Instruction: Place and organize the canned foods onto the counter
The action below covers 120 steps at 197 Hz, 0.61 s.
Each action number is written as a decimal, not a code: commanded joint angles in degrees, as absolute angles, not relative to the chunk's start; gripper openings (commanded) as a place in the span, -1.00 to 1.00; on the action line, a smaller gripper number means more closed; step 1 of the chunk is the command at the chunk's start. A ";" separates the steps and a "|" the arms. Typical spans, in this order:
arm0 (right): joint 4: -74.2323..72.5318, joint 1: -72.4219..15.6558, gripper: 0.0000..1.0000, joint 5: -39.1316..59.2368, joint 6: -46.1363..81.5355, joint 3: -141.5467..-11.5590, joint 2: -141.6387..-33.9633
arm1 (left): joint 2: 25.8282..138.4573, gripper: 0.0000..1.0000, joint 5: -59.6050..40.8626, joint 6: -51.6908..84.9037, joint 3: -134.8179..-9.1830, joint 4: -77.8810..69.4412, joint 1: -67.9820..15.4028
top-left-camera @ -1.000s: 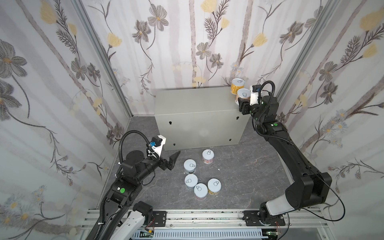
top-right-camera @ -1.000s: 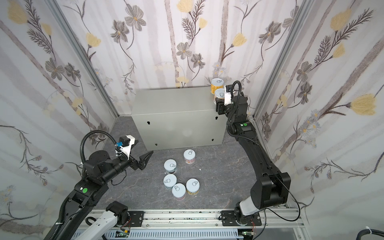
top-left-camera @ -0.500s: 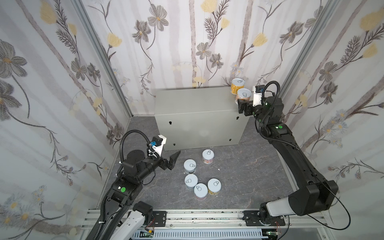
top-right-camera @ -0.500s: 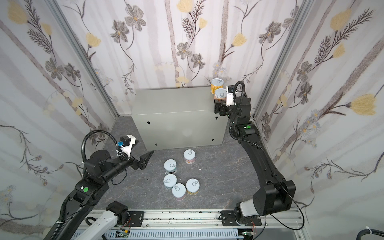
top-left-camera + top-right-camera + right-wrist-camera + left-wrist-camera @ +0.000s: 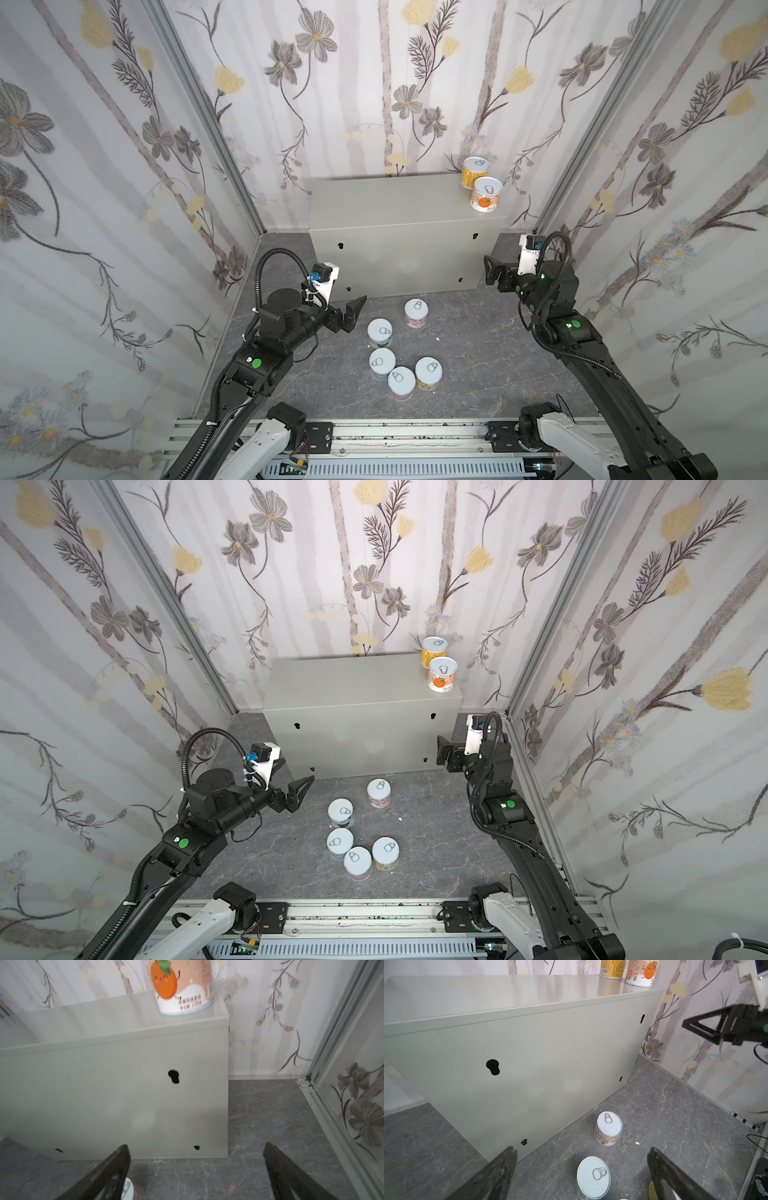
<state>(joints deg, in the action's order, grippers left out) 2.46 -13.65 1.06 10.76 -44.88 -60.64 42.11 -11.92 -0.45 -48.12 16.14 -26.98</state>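
So: yellow tin (image 5: 475, 171) and orange tin (image 5: 486, 199) stand at the counter's (image 5: 395, 203) 2 o'clock corner. Five floor tins (image 5: 401, 380) wait at its 6 o'clock. Left gripper (image 5: 351, 311) and right gripper (image 5: 492, 271) both gape, empty. Risks: the floor tins crowd together, so a wide jaw may topple a neighbour. The orange tin seems near the edge (view blurred), so a nudge could drop it.

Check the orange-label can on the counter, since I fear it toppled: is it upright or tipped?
Upright. The orange-label can stands on its base on the counter, with its pull-tab lid facing up, next to the yellow can.
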 commanded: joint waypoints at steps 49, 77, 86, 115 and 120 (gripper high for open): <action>-7.40 -20.81 0.99 2.74 16.41 -26.93 -54.50 | 48.93 1.00 5.15 2.90 -50.70 17.55 -39.19; -9.32 -20.53 0.99 3.52 15.76 -24.70 -54.33 | 52.78 1.00 9.93 4.66 -50.31 14.32 -42.86; -9.72 -19.79 0.99 3.84 15.51 -24.90 -54.68 | 53.82 1.00 10.76 5.20 -50.24 13.13 -43.67; -14.88 -12.83 0.99 7.44 16.53 -27.00 -57.57 | 56.82 1.00 12.29 6.07 -51.38 11.70 -45.34; -16.36 -11.51 0.99 7.82 16.73 -27.70 -58.51 | 57.11 1.00 12.48 6.22 -51.57 11.71 -45.42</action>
<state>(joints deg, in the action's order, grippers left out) -7.60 -15.59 5.10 15.55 -25.65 -56.10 55.86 9.04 4.56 -50.30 15.22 -44.80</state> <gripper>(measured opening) 0.996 0.997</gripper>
